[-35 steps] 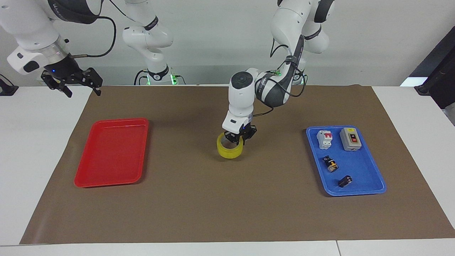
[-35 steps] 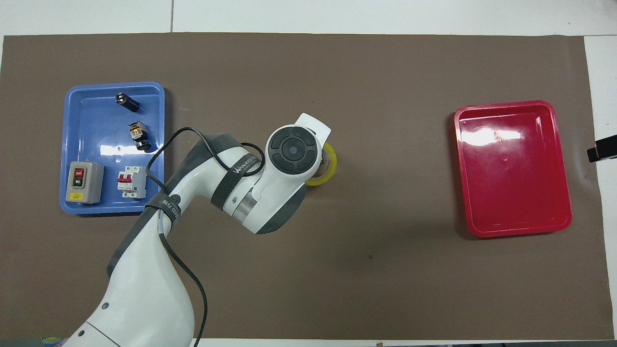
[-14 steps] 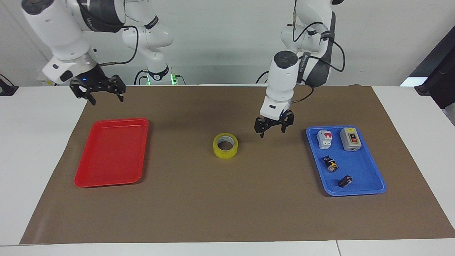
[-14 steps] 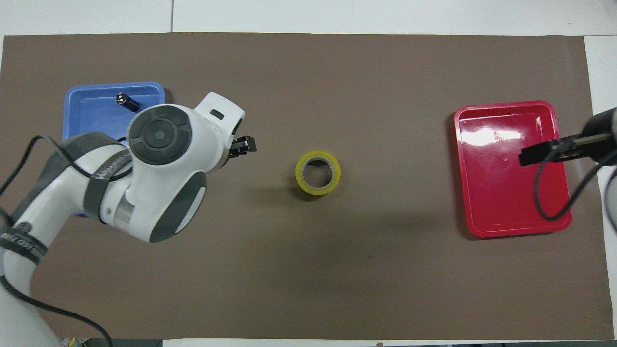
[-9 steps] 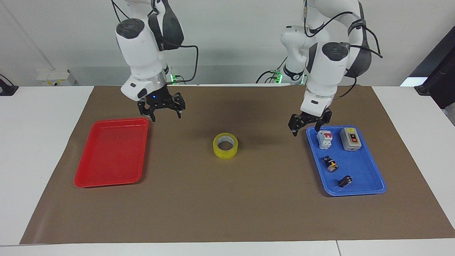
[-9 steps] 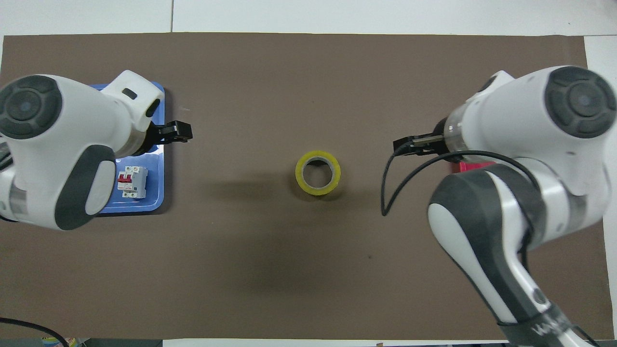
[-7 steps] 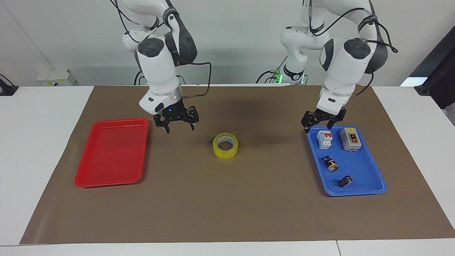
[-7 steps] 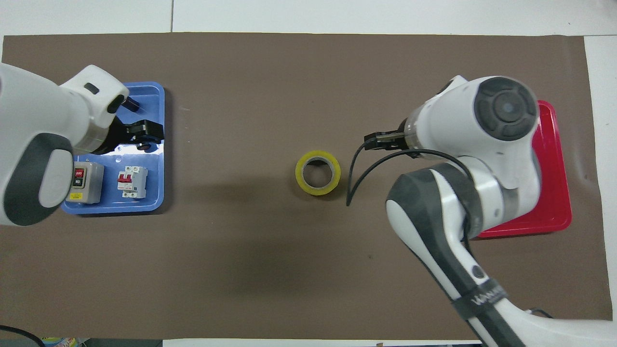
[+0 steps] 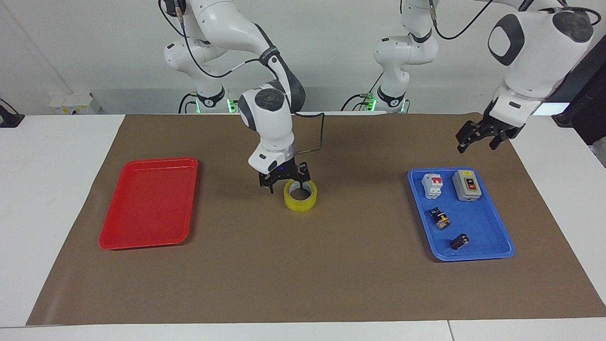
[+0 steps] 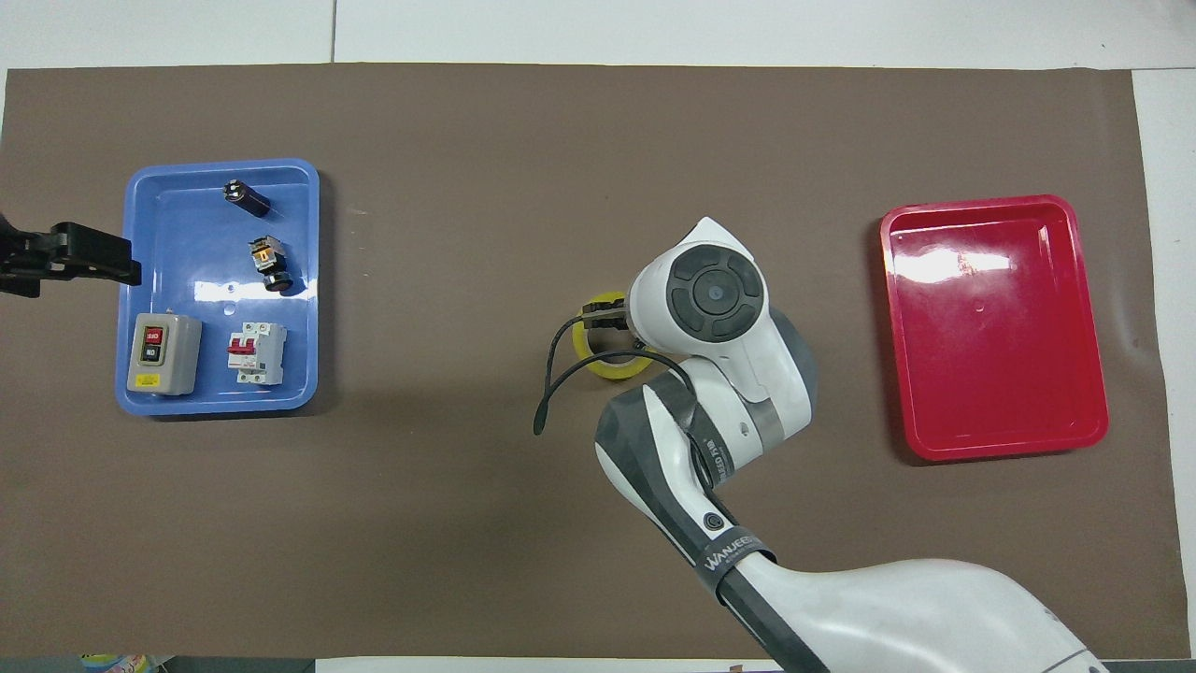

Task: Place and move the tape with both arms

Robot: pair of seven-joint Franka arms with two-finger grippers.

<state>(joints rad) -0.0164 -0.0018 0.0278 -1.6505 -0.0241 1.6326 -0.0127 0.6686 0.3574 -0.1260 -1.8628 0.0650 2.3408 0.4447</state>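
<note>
Tape (image 9: pixel 300 195) lying flat directly under right gripper (image 9: pixel 284 182), fingers spread astride its rim; left gripper (image 9: pixel 483 137) waiting, splayed, above mat edge.

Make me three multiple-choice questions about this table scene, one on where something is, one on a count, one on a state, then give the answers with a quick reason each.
1. Where is the tape?
A. In the red tray
B. On the brown mat between the two trays
C. In the blue tray

2. How many items lie in the blue tray?
A. Two
B. Four
C. Six

3. What is the state of the red tray?
A. Empty
B. Holding the tape
C. Flipped upside down

Answers:
1. B: the roll sits on the brown mat, midway between the trays, under the right gripper.
2. B: two switch boxes and two small dark parts show in it.
3. A: only its bare floor shows, rim up.

The left gripper hangs near the blue tray's end of the table.
</note>
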